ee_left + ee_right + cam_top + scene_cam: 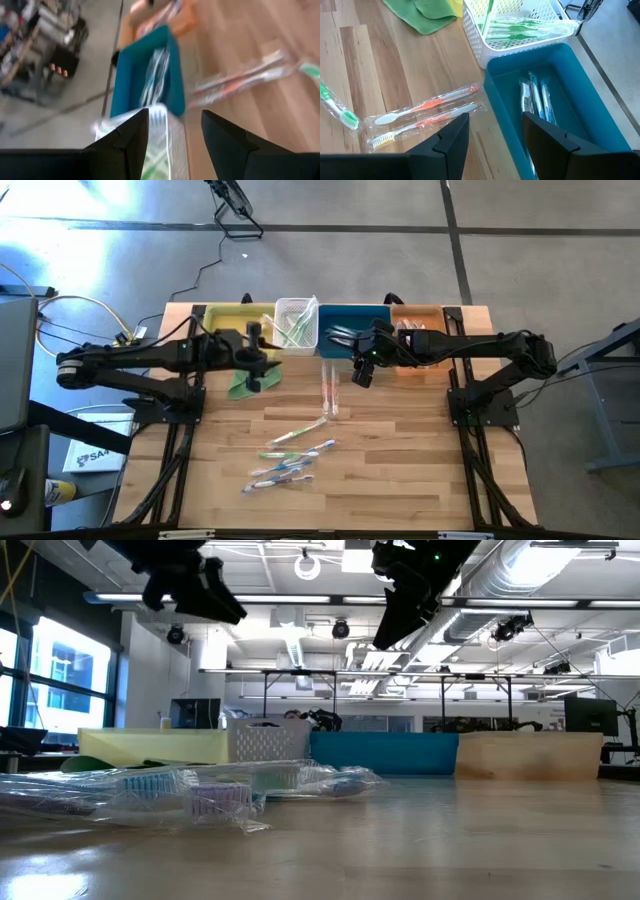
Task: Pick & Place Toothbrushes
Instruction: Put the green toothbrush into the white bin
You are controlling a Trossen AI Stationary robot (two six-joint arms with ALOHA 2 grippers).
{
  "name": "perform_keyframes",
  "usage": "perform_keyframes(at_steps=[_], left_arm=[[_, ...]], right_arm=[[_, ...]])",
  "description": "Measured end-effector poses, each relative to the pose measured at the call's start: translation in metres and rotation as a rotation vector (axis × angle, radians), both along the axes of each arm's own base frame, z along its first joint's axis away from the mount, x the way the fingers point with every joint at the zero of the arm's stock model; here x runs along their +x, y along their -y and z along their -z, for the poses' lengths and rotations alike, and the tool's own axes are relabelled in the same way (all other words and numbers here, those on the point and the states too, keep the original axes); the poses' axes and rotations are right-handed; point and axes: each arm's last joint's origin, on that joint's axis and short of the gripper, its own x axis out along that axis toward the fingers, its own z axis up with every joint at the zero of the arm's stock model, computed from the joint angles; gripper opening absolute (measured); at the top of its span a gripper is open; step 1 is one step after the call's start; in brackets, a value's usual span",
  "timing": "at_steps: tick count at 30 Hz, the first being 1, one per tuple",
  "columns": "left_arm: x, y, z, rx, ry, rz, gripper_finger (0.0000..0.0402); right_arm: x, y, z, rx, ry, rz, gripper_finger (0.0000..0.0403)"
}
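Observation:
Two orange toothbrushes (330, 392) in clear wrappers lie on the table in front of the bins; they also show in the right wrist view (422, 116). Two green ones (298, 436) and several blue ones (288, 466) lie nearer the front. Wrapped green toothbrushes fill the white basket (520, 25), and blue ones (536, 99) lie in the blue bin (352, 322). My left gripper (175, 115) is open and empty above the white basket's near edge (262, 352). My right gripper (495, 117) is open and empty above the blue bin's near wall (358, 370).
Along the far edge stand a yellow bin (226, 315), the white basket (297, 323), the blue bin and an orange-brown bin (420, 320). A folded green cloth (243, 383) lies in front of the yellow bin. Bare wood (420, 460) lies to the front right.

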Motion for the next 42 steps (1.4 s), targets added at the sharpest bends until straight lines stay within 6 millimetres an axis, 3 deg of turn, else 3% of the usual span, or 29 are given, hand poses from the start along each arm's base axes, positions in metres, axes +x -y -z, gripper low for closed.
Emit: perform_keyframes(at_steps=[10, 26, 33, 42], left_arm=[[0.007, 0.030, -0.008, 0.069, 0.066, 0.234, 0.0175], [0.008, 0.030, -0.006, -0.037, 0.078, 0.193, 0.0175], [0.012, 0.030, -0.001, -0.164, 0.089, 0.139, 0.0175], [0.035, 0.054, 0.017, -0.259, -0.006, 0.183, 0.0175]], right_arm=[[0.000, 0.000, 0.000, 0.001, 0.000, -0.001, 0.0176], [0.003, -0.002, -0.002, 0.029, 0.026, -0.073, 0.0176], [-0.007, -0.004, -0.014, -0.015, 0.042, -0.115, 0.0176], [-0.011, -0.004, -0.019, -0.003, 0.059, -0.115, 0.0176]])
